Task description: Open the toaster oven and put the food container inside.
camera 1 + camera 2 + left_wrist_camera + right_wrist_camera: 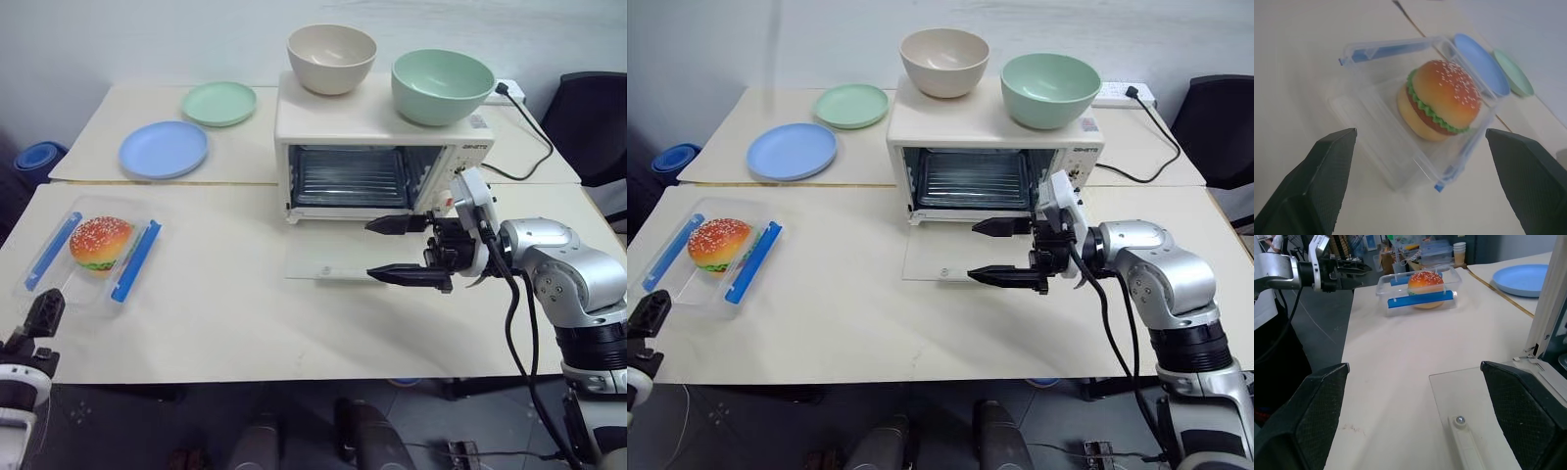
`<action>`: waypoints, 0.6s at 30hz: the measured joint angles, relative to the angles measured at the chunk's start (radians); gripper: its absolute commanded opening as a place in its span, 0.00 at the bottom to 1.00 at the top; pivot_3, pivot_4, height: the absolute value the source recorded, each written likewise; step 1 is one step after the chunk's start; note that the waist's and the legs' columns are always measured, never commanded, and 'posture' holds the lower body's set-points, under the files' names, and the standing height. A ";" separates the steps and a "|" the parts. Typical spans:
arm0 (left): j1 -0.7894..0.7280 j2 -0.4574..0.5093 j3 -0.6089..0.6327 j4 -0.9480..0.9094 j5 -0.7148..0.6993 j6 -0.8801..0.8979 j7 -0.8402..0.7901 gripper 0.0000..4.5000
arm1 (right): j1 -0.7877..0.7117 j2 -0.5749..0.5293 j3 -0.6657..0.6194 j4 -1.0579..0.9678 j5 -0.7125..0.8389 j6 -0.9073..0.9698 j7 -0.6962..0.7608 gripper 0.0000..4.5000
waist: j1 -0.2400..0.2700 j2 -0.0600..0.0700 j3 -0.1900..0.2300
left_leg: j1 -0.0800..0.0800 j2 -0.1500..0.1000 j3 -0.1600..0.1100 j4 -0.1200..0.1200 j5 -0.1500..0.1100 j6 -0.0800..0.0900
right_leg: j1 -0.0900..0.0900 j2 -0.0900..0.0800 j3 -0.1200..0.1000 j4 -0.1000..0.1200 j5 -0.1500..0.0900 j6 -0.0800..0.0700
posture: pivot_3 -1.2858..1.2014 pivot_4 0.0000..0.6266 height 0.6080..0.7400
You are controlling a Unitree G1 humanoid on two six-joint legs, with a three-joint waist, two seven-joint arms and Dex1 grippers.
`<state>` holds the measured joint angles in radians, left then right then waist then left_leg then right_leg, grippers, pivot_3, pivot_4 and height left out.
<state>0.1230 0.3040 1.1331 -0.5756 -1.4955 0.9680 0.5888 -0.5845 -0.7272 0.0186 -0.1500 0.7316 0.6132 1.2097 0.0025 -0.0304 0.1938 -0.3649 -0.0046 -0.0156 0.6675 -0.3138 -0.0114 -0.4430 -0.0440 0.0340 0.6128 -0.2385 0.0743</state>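
- Right pincer (392, 250) stands wide and holds nothing; its two black fingers point level toward the robot's left, above the lowered glass door (328, 259) of the toaster oven (377, 147).
- Left pincer (1420, 183) is also wide and holds nothing. In its wrist view the two fingers stand on both sides of the food container (1415, 112), near it but apart from it.
- The food container (93, 255) lies on the tabletop (225, 323) at the robot's left, well apart from the toaster oven. It is clear plastic with two blue clips on its long sides, and a toy burger (100, 242) with a sesame bun is seen through it.
- The toaster oven is open: the door lies flat on the tabletop, and the wire rack (351, 178) inside carries nothing.
- On top of the toaster oven stand a beige bowl (331, 59) and a green bowl (442, 86), side by side.
- Behind, on the farther tabletop, a blue plate (164, 149) and a green plate (218, 103) lie near each other.
- A black cable (529, 127) runs along the right of the oven.
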 measured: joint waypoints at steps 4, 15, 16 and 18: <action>-0.050 0.111 -0.108 0.124 -0.047 -0.072 0.116 1.00 | 0.041 -0.004 -0.039 -0.051 0.016 0.022 -0.030 1.00 | -0.001 0.000 0.000 | 0.000 0.000 0.000 -0.001 0.000 0.000 | 0.000 0.000 0.000 0.000 0.000 0.000 | 0.52 0.24 1.00; -0.115 0.208 -0.293 0.309 -0.194 -0.221 0.411 0.87 | 0.143 -0.010 -0.125 -0.161 0.062 0.069 -0.126 1.00 | -0.004 -0.001 -0.001 | 0.000 0.001 0.000 -0.002 0.000 -0.001 | -0.001 0.000 0.000 0.000 0.000 0.000 | 0.52 0.24 1.00; -0.120 0.222 -0.301 0.320 -0.199 -0.230 0.421 0.80 | 0.144 -0.010 -0.132 -0.163 0.065 0.069 -0.133 1.00 | -0.003 -0.001 -0.001 | 0.000 0.001 0.000 -0.002 0.000 -0.001 | -0.001 0.000 0.000 0.000 0.000 0.000 | 0.52 0.24 1.00; -0.132 0.240 -0.314 0.334 -0.218 -0.250 0.442 0.66 | 0.144 -0.010 -0.145 -0.164 0.067 0.069 -0.142 1.00 | -0.002 -0.001 -0.001 | 0.000 0.000 0.001 -0.002 0.000 -0.001 | 0.000 -0.001 0.000 -0.001 0.000 0.000 | 0.52 0.24 1.00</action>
<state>-0.0090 0.5443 0.8188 -0.2420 -1.7132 0.7183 1.0313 -0.4404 -0.7370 -0.1269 -0.3140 0.7985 0.6824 1.0682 0.0004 -0.0310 0.1927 -0.3649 -0.0042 -0.0150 0.6658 -0.3138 -0.0124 -0.4435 -0.0447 0.0335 0.6123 -0.2382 0.0739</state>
